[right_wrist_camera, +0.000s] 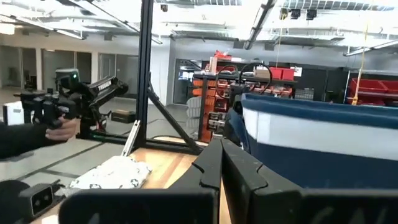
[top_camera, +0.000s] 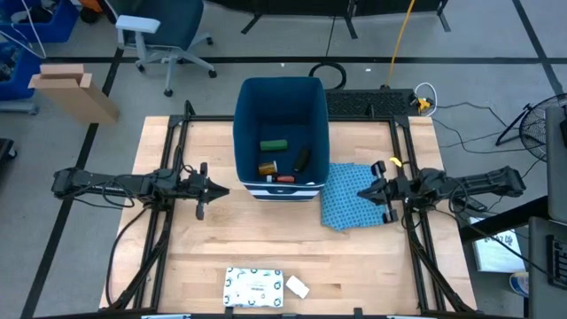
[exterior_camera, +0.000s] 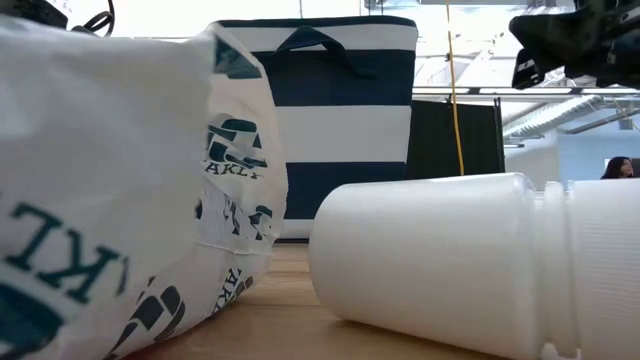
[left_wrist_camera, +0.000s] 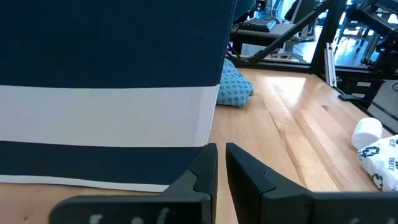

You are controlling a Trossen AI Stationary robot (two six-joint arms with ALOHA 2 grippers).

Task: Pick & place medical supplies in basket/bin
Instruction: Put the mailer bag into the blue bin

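The dark-blue bin (top_camera: 282, 133) with white bands stands at the table's far middle. In it lie the green box (top_camera: 274, 144), the orange pill bottle (top_camera: 267, 167), a dark item (top_camera: 300, 159) and the red-white tube (top_camera: 283, 178). The white speckled packet (top_camera: 253, 287) and the small white piece (top_camera: 297, 286) lie at the near edge; both fill the low view, the packet (exterior_camera: 120, 180) left of the piece (exterior_camera: 450, 260). My left gripper (top_camera: 223, 190) is shut, left of the bin, facing its wall (left_wrist_camera: 112, 93). My right gripper (top_camera: 361, 191) is shut, hovering right of the bin over the blue cloth.
A blue patterned cloth (top_camera: 350, 197) lies flat on the table against the bin's right side. Bare wood spreads between the bin and the near-edge items. Dark frame rails run along both table sides. A person's hand (right_wrist_camera: 62, 130) holds a device beyond the table.
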